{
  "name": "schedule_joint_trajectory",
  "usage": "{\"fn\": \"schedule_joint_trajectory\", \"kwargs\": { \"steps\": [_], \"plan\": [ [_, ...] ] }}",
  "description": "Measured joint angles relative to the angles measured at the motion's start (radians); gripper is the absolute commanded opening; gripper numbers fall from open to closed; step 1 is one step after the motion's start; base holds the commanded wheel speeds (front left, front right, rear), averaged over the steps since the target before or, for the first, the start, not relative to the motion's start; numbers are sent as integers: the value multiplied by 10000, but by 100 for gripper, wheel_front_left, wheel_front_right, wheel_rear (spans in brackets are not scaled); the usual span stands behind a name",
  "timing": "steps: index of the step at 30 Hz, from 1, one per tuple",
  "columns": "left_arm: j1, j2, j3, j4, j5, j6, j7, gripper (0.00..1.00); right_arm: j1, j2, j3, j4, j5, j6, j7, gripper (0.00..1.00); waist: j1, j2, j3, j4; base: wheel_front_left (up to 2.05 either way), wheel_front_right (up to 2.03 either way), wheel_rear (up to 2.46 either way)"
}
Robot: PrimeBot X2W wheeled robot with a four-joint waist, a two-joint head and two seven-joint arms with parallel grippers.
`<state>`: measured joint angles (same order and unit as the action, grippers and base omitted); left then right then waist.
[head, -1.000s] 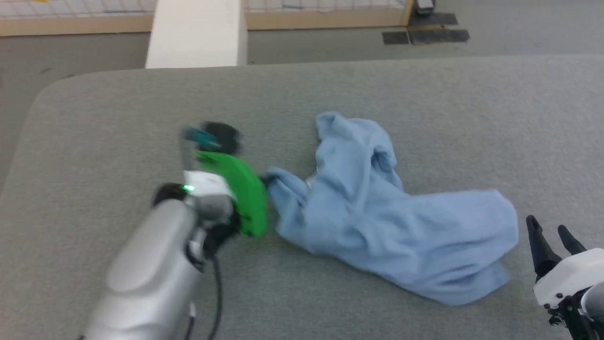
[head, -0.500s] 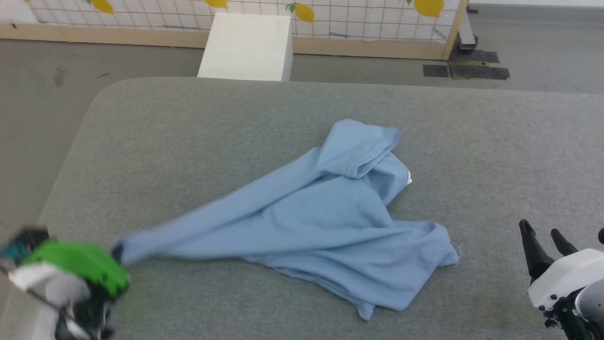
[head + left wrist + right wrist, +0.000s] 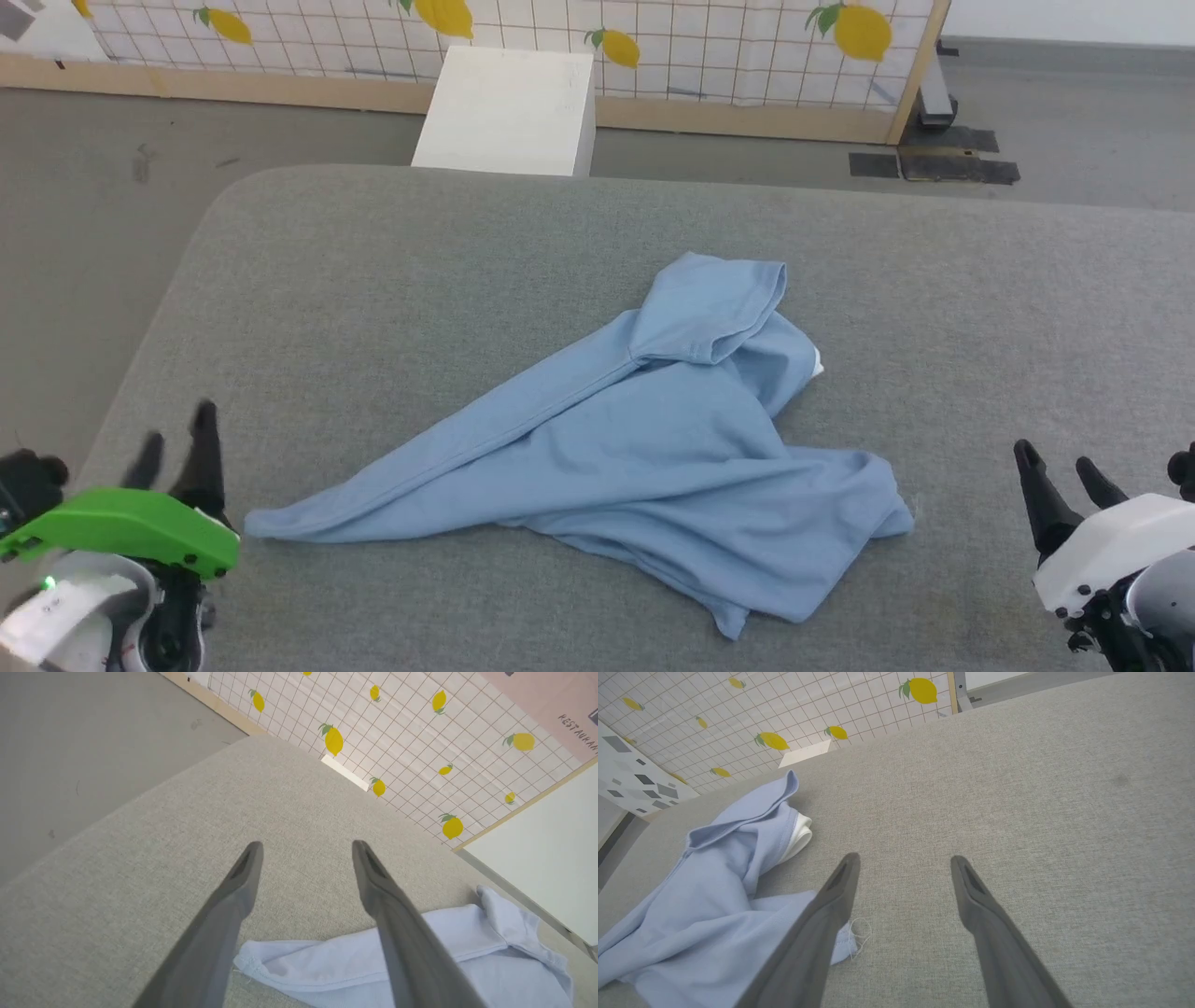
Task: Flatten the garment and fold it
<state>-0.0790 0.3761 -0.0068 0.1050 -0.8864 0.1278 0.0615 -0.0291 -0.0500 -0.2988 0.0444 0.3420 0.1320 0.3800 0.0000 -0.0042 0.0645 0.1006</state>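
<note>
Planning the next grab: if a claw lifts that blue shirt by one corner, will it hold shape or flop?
Probably floppy: the garment lies in soft folds, so it should drape from the pinch. Likely light, being thin cloth. Pushed, it would probably bunch on the textured table.

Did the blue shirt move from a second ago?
Yes. The shirt stretched left, its tip now nearer the table's left edge.

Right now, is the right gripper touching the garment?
Apart. Head view shows bare table between the open right gripper and the garment.
</note>
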Motion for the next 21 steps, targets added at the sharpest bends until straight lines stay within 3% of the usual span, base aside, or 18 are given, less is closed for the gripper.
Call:
{"fn": "schedule_joint_trajectory", "kwargs": {
  "steps": [7, 12, 16, 21],
  "plan": [
    [322, 8, -523, -163, 1730, -742, -2598, 100, 158, -2, 4, 56, 2, 0, 48, 100, 0, 0, -123, -6, 0, 0, 0],
    [535, -127, -759, 31, 2548, -917, -3057, 100, 169, -4, 477, -65, -198, 0, 458, 100, 0, 0, -61, -23, 0, 0, 0],
    [540, -201, -890, 148, 2964, -1011, -3110, 100, -295, -6, 1269, -234, -702, 0, 1381, 100, 0, 0, 67, 2, 0, 0, 0],
    [507, -282, -1022, 278, 3083, -1174, -3139, 100, -1569, -6, 2412, 61, -1835, 0, 4015, 100, 0, 0, 355, 136, 0, 0, 0]
  ]
}}
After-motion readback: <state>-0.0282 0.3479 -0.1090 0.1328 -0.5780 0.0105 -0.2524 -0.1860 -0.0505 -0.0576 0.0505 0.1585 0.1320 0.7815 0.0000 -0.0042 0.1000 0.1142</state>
